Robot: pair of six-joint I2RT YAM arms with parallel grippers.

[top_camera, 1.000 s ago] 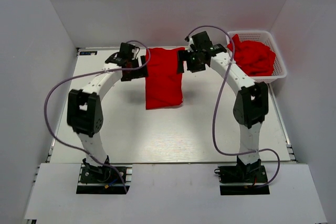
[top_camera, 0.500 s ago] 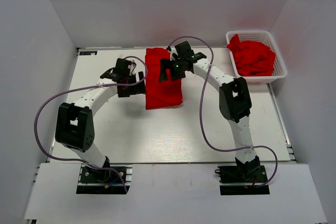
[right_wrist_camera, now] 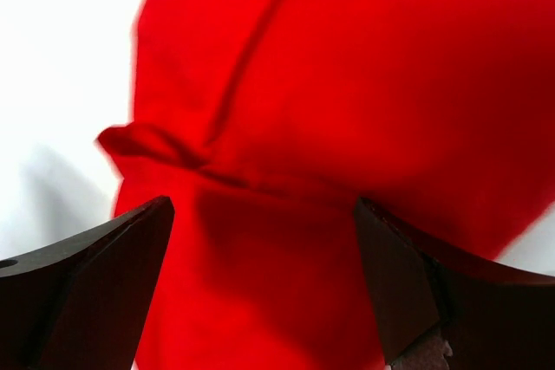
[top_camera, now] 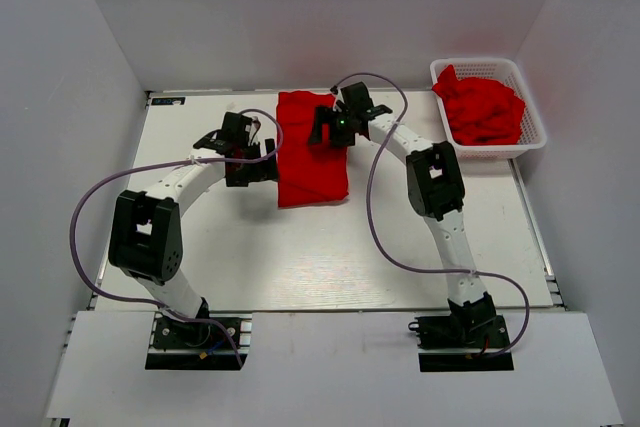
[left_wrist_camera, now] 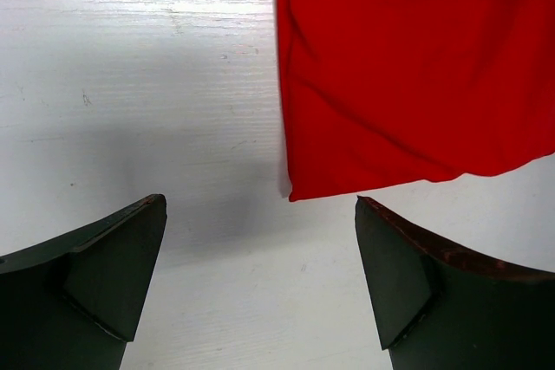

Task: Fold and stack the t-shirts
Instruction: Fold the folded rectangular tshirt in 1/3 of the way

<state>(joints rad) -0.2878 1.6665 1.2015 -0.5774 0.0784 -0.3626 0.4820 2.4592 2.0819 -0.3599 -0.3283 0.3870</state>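
**Operator:** State the position of the folded t-shirt (top_camera: 310, 172).

**Technician:** It lay flat on the desk (top_camera: 330, 257), in the far half, as a long red rectangle running near to far between the two arms.

**Operator:** Left claw (left_wrist_camera: 260, 207)?

**Technician:** Jaws stood wide, holding nothing. It sat just beside the shirt's left edge, toward the near end. In the left wrist view, one corner of the cloth lay ahead of the gap between the fingers, nearer the right-hand finger, with bare desk between cloth and fingertips.

**Operator:** Right claw (right_wrist_camera: 264, 205)?

**Technician:** Jaws also wide, nothing clamped. It hung over the far right part of the same shirt. In the right wrist view, red cloth filled the gap between the fingers and a raised crease crossed it. Contact with the cloth could not be determined.

**Operator:** Remaining garments?

**Technician:** A crumpled heap of t-shirts (top_camera: 485, 112) lay in the white lattice basket (top_camera: 536, 137) at the far right corner, well apart from both claws.
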